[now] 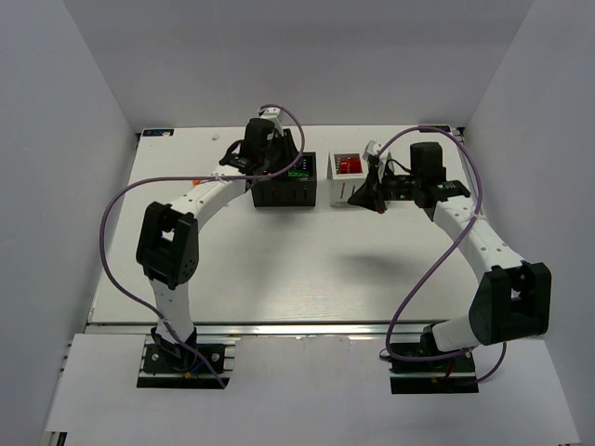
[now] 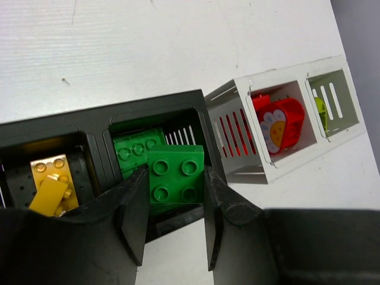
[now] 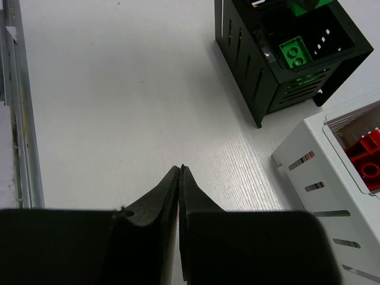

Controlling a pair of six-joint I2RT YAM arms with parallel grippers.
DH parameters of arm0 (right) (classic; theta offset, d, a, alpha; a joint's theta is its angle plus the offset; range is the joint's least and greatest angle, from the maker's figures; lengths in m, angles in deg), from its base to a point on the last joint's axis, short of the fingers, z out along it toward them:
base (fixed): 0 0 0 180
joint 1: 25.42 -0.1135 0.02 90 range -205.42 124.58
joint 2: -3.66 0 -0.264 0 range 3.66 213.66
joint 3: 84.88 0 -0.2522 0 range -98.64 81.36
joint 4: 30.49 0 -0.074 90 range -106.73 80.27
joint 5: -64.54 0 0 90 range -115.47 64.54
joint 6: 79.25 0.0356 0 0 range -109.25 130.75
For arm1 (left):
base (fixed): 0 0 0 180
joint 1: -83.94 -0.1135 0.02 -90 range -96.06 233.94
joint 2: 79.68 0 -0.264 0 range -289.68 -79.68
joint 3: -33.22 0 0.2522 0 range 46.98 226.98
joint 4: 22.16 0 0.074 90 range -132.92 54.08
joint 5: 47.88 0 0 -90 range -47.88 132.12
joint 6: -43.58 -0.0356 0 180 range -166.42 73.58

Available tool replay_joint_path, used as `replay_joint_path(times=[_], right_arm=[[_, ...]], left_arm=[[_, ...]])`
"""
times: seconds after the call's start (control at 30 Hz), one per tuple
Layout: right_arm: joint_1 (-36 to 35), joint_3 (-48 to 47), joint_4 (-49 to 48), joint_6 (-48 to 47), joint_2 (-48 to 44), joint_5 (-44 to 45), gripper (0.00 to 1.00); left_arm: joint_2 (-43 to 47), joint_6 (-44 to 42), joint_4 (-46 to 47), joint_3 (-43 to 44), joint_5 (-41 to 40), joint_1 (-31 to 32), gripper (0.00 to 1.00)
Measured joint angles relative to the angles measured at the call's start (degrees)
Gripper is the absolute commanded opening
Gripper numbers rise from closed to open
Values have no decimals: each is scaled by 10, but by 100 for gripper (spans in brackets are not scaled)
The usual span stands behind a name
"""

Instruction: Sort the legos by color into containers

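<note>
From overhead, the left gripper (image 1: 270,156) covers the upper left of the black container (image 1: 284,193), whose contents show only as a green speck, too small to tell apart. The right gripper (image 1: 369,199) hides the lower right of the white container (image 1: 338,186). In the left wrist view the fingers (image 2: 133,219) mask the green brick (image 2: 176,178) at its sides and the black container's near wall. That container's left compartment runs off the left edge, and a lime piece (image 2: 320,110) is only a sliver. In the right wrist view the top edge cuts the black container, and the right edge cuts the white container and its red bricks (image 3: 368,160).
</note>
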Motion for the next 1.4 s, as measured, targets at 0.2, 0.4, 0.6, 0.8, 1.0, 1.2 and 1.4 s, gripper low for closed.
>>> replay_joint_path(times=[0.2,0.4,0.6,0.8,1.0,1.2,1.4], right_arm=[[3,0,23,-23,0,4,32],[17,0,45,-38,-5,15,42],[22,0,50,-43,-25,20,42],[24,-2,53,-56,-26,37,41],[28,16,-28,-36,-23,65,89],[31,12,-73,-36,-6,91,89],[33,-16,-59,-17,-11,147,90]], left_arm=[[-34,-13,-29,46,-13,4,58],[-41,-20,-54,57,-19,8,62],[-41,-29,-72,67,-21,10,61],[2,-40,-76,61,-47,3,42],[149,-30,-77,-38,-73,-60,58],[271,-4,-96,-131,-146,-161,84],[288,27,-125,-184,-186,-181,87]])
